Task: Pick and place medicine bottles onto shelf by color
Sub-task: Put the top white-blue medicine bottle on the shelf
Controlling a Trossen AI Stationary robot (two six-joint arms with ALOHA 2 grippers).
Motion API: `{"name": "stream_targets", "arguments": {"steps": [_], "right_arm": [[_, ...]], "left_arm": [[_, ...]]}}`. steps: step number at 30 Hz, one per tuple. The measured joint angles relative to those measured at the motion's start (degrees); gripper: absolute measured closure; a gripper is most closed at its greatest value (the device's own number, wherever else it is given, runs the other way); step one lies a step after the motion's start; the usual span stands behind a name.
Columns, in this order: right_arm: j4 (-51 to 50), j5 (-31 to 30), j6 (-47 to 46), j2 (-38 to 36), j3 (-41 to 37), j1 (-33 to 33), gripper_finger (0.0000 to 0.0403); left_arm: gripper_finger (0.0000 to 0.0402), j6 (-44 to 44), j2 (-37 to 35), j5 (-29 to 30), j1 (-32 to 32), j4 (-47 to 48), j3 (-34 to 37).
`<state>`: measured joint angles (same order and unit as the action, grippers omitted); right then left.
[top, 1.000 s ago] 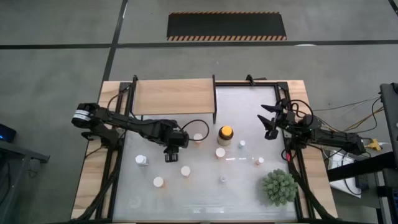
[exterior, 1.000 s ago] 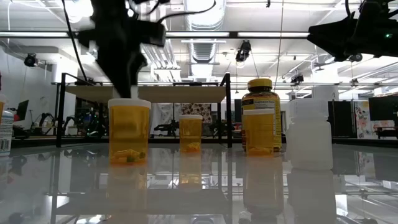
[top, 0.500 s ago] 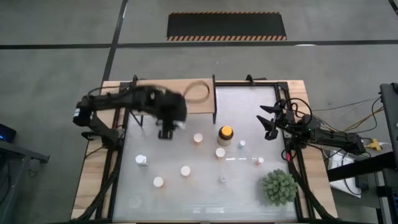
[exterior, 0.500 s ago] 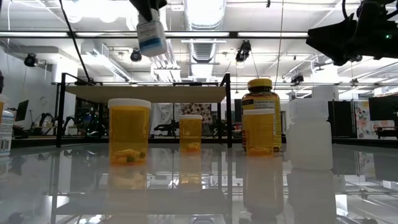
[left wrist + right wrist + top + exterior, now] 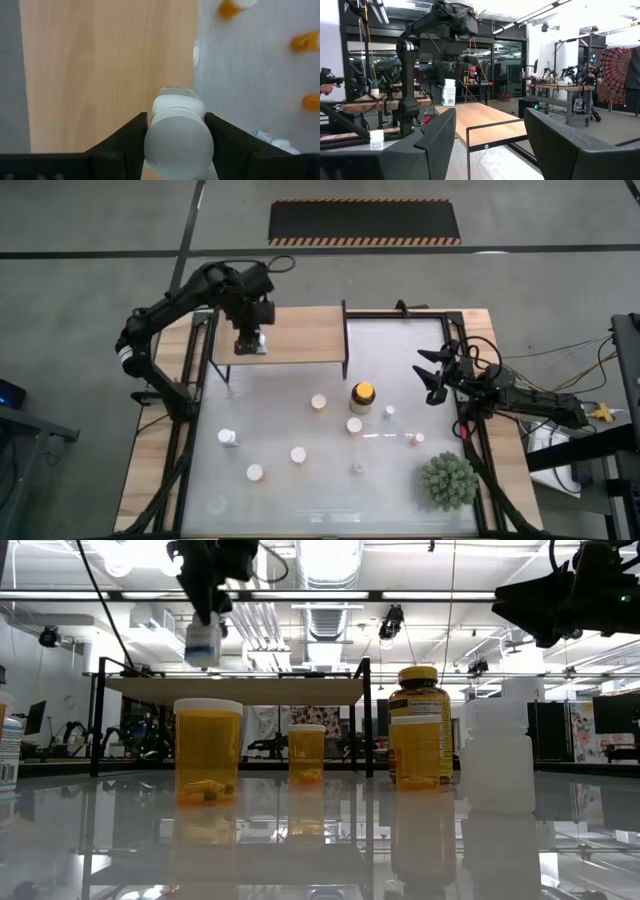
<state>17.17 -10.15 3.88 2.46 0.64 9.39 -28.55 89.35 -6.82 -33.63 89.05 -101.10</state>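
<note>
A: Where is the left gripper point(image 5: 250, 343)?

B: Up over the shelf point(image 5: 300, 340), above the board's left part. Its fingers point(image 5: 127, 137) are clamped on either side of a white bottle point(image 5: 177, 135), which hangs cap-up between them, clear of the wood.

A: And from bench level?

B: The same white bottle hangs in the air above the shelf's board, with the dark arm above it.

A: The right gripper point(image 5: 432, 375)?

B: It hovers at the right edge of the bench point(image 5: 330, 490), fingers point(image 5: 437, 140) spread wide, nothing between them.

A: The other bottles?

B: They stand on the bench, well apart from both sets of fingers: the amber jar point(image 5: 362, 396) with its yellow cap near the middle, small orange bottles point(image 5: 319, 402) and white ones point(image 5: 229, 437) scattered around it.
</note>
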Motion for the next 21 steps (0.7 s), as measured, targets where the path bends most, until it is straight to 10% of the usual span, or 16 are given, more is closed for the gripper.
{"name": "stream_targets", "arguments": {"steps": [21], "right_arm": [[-0.68, -0.4, -0.15, 0.0, 0.0, 0.0, 0.0177]], "left_arm": [[0.024, -2.42, -1.24, 4.38, -2.27, -4.5, 5.96]]}}
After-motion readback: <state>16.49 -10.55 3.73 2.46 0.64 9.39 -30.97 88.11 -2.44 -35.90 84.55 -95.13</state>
